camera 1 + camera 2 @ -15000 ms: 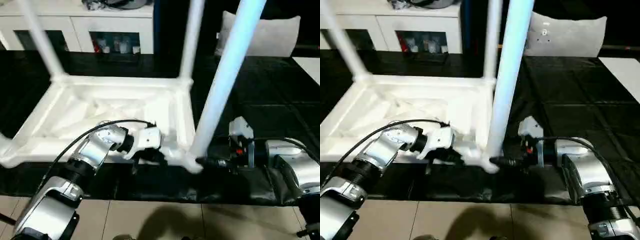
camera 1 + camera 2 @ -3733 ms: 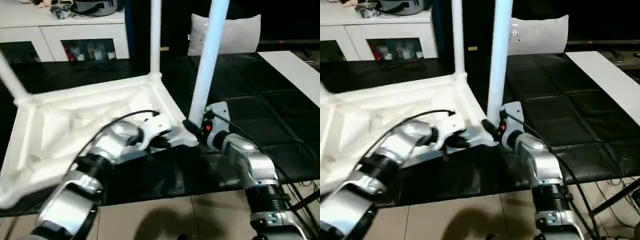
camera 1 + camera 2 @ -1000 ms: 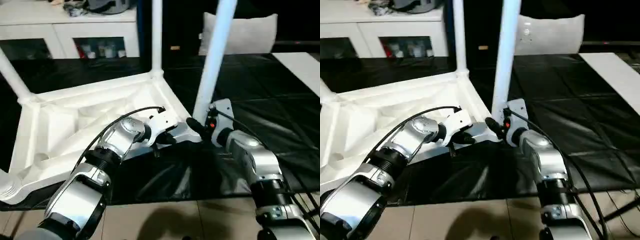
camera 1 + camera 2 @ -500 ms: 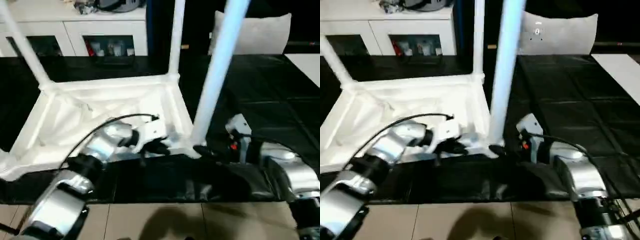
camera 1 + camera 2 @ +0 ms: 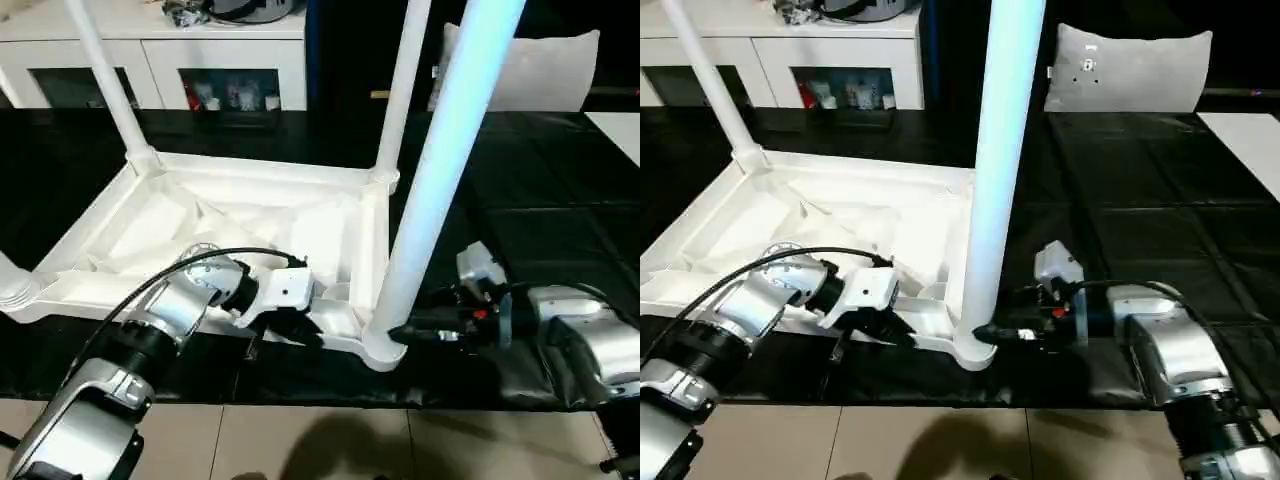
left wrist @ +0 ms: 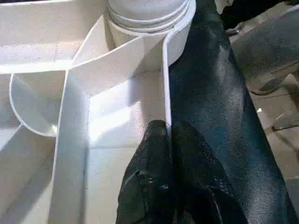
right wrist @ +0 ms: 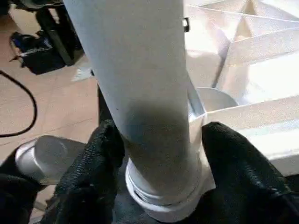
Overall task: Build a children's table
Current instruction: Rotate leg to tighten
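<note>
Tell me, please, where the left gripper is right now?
In the head view, the left gripper is pinching the tabletop's near rim, just left of the nearest leg.

Your nearest obstacle is the leg (image 5: 430, 190) standing upright in the near right corner socket of the upturned table top (image 5: 250, 215), with the right gripper (image 5: 992, 334) straddling its base and the left gripper (image 5: 300, 335) pinched on the near rim just to its left. Two more legs (image 5: 100, 75) rise at the far corners, so you can only reach into the tray between them or from above. To the right, the black mat (image 5: 560, 200) gives you open room up to the pillow (image 5: 530, 65).
</note>
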